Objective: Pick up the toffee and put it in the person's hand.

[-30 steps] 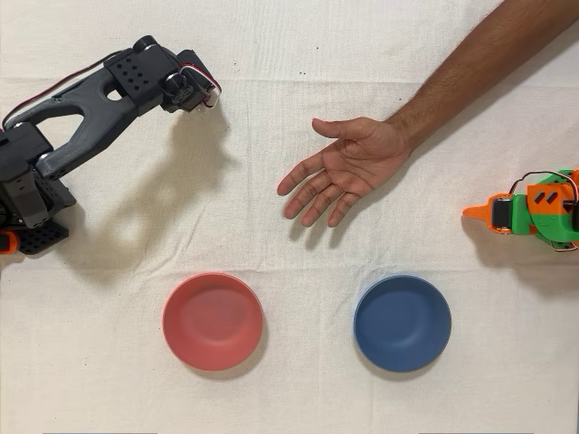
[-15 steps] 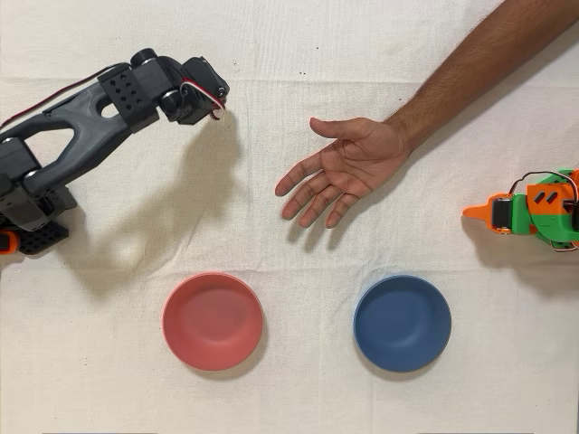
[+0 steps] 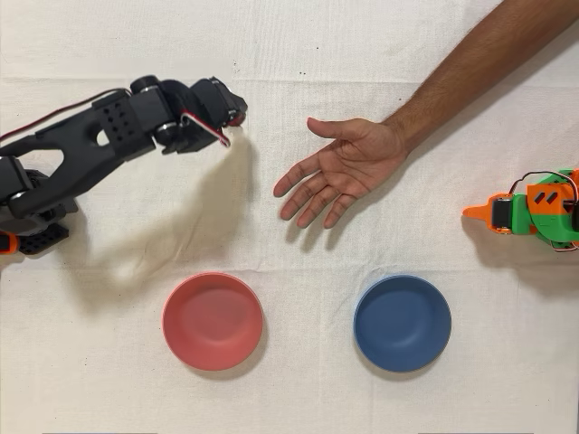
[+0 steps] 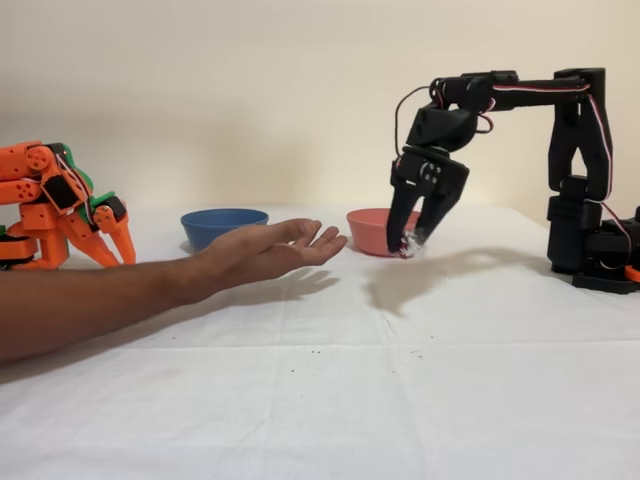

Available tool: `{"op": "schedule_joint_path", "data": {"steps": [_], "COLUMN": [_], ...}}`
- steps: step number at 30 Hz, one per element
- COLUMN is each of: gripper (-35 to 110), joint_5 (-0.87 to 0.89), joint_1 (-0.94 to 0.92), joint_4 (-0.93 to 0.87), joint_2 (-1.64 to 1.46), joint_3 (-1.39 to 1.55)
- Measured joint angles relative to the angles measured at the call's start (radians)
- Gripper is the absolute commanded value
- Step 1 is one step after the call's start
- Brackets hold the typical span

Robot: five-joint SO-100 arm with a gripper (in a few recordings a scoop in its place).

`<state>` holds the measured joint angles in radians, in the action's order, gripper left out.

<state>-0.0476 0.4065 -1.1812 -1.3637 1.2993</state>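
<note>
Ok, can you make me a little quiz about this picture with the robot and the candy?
1. True or false: the black arm's gripper holds the toffee above the table.
2. In the overhead view, which bowl is nearer the black arm: A) red bowl B) blue bowl?
3. Fill in: the person's hand is palm ____.

Key: 1 true; 2 A; 3 up.

Toffee (image 4: 412,241) (mostly hidden) in pincer (image 4: 411,238)

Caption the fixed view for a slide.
Black arm's end effector carries the toffee toward an open hand.
</note>
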Motion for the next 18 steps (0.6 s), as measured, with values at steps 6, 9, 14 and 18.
{"op": "schedule_joint_path", "data": {"steps": [6,9,14,18], "gripper": [13,13,13,13], "joint_5": [-0.018,-0.021,-0.034,-0.034], "joint_1": [-0.077,-0.109,-0.161,-0.196], "joint_4": [0.000,0.012,0.064,0.094], "joint_2": [0.000,0.000,0.000,0.000], "joint_3": [-0.049,-0.074,-0.097,-0.120]}}
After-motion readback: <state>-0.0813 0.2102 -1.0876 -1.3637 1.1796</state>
